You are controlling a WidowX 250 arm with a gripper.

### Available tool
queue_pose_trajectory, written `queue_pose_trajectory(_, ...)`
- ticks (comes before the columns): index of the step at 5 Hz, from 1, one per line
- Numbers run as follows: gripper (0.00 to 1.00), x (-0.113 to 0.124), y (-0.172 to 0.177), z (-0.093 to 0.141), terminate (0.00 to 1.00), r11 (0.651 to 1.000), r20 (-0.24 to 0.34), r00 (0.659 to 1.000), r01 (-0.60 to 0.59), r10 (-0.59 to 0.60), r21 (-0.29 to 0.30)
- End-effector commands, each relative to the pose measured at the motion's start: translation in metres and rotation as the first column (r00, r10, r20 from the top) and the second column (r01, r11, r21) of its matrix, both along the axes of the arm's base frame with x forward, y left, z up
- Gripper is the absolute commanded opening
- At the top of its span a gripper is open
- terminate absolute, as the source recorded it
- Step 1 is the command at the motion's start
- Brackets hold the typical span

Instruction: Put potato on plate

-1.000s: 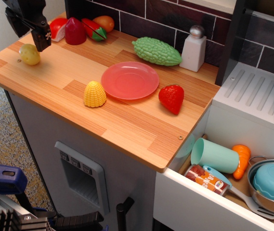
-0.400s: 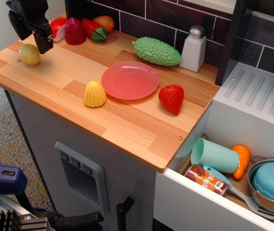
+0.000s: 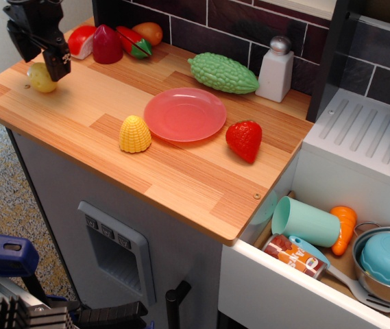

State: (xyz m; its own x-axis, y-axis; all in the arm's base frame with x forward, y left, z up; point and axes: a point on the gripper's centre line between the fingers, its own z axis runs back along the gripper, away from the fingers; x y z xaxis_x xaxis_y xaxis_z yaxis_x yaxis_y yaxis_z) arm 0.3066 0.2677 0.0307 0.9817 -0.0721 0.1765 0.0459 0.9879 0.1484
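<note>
Change: over the last second we see the gripper (image 3: 49,63) shift leftward, from just right of the potato (image 3: 39,79) to directly over it; one dark finger now covers the potato's right side.
Meaning: we judge this as the approach to the grasp, with nothing lifted yet.
Fingers: we cannot tell how wide they stand; only one finger shows clearly against the potato, and no hold is evident.
Potato: it rests on the table (image 3: 181,171) at the far left corner, near the edge, about 10 o'clock from the plate (image 3: 185,114) and well apart from it.
Plate: it lies bare at the table's middle, salmon-pink, ready to receive.
Corn: the corn piece (image 3: 134,133) sits touching or just beside the plate's rim at 8 o'clock, closest to the carry line from the potato.
Others: the strawberry (image 3: 244,140) sits at 4 o'clock of the plate, the bitter gourd (image 3: 223,73) at 1 o'clock, the salt shaker (image 3: 275,68) beyond it, red toy foods (image 3: 107,44) at the back left.
Obstacles: we judge the corn the only thing to clear; the table edge beside the potato risks a roll-off.
</note>
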Motion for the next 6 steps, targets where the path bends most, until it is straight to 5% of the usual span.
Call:
queue_pose_trajectory(1,1.0,-0.008,0.007,0.004,0.0,1.0,0.046,0.999,-0.004,0.004,0.007)
queue_pose_trajectory(2,0.0,-0.002,0.006,-0.006,0.0,0.999,0.045,0.999,-0.008,0.009,-0.033)
queue_pose_trajectory(3,0.0,0.003,0.003,-0.006,0.0,0.999,0.05,0.999,-0.01,0.012,-0.04)
queue_pose_trajectory(5,0.0,0.018,-0.066,0.079,0.0,0.999,0.037,0.999,0.019,-0.02,0.041)
queue_pose_trajectory(6,0.0,0.021,-0.114,0.088,0.0,1.0,0.05,0.999,0.018,-0.018,0.007)
